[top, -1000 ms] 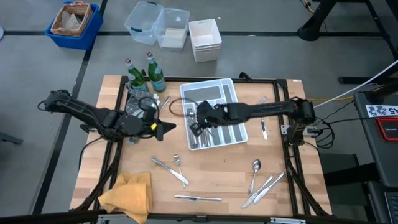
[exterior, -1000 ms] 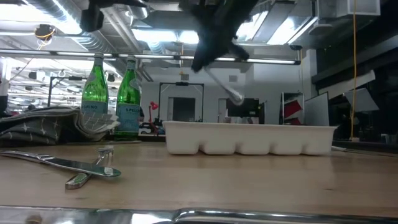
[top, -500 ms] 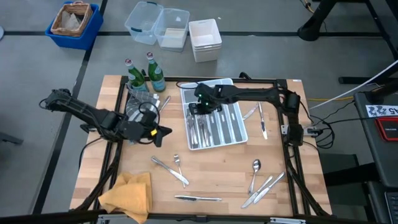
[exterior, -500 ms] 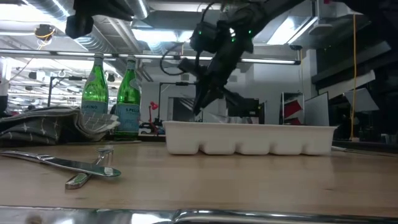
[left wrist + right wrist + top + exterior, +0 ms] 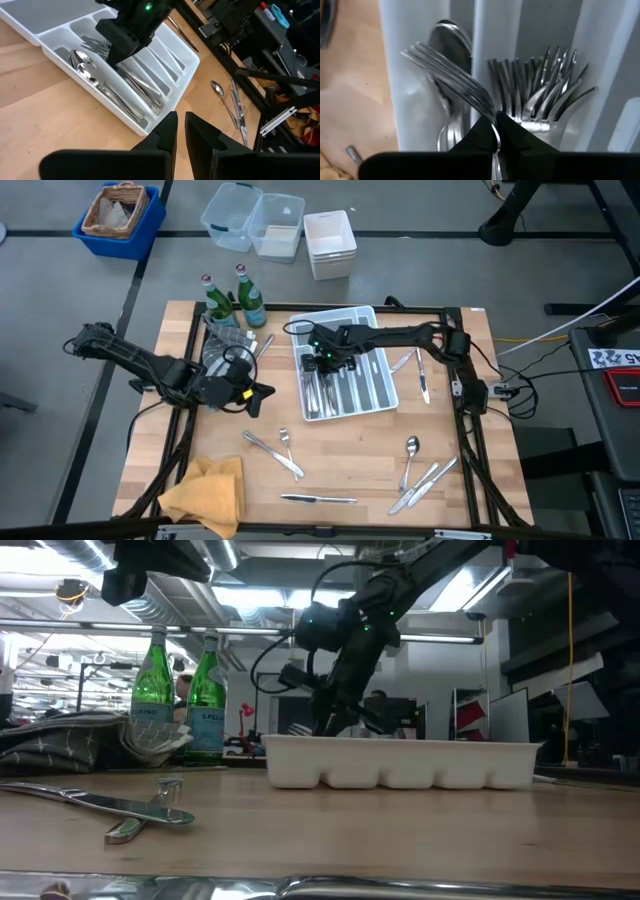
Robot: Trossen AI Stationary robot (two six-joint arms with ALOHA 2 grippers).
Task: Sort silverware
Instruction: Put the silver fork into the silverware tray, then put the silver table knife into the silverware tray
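Observation:
My right gripper (image 5: 321, 361) hangs low over the left part of the white tray (image 5: 391, 396), shut on a silver fork (image 5: 445, 67). In the low view its fingers (image 5: 335, 728) reach down to the tray's rim. Below the fork lie spoons (image 5: 451, 37) in one compartment and several forks (image 5: 540, 92) in the one beside it. Loose silverware lies flat on the table: pieces near the middle (image 5: 272, 448), a knife (image 5: 318, 498) by the near edge and a spoon (image 5: 410, 452) at the near right. My left gripper (image 5: 263, 391) waits left of the tray, shut and holding nothing. My right gripper pinches the fork between its two fingers at the neck just behind the tines (image 5: 492, 122). It comes from above, slanting down. The tines stick out past the fingertips over the wall between the spoon and fork compartments. The fingers hide the handle.
Two green bottles (image 5: 228, 300) and a grey cloth (image 5: 222, 340) stand at the far left, and a yellow cloth (image 5: 205, 492) lies at the near left corner. More cutlery lies right of the tray (image 5: 422, 375) and at the near right (image 5: 425, 483). Bare wood shows in front of the tray.
My right gripper has moved mostly downward over the tray's left side. It has come down from high above to the tray's rim, rolling its wrist. The fork has gone with it, still in the shut fingers.

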